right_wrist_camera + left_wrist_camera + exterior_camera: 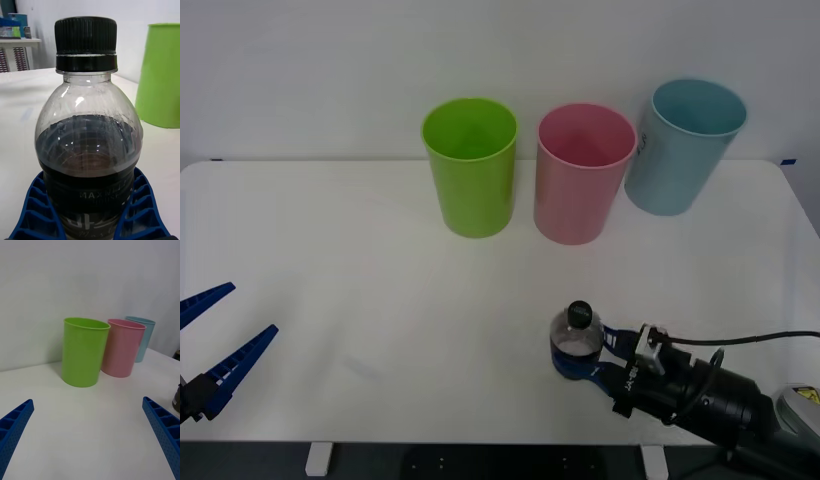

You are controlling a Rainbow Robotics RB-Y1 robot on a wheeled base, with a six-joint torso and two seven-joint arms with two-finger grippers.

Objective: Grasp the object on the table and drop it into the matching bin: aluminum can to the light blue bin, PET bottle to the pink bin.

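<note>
Right gripper [580, 362] hugs the half-full, slick, stiff PET bottle [577, 342] low down; left gripper [210, 340] idles open

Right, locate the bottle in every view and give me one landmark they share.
Front view: PET bottle upright, near the table's front edge, between the right hand's fingers.
Right wrist view: bottle central, close up.
Left wrist view: bottle's sliver at the right edge.
Shared landmark: the lime green bin.
</note>
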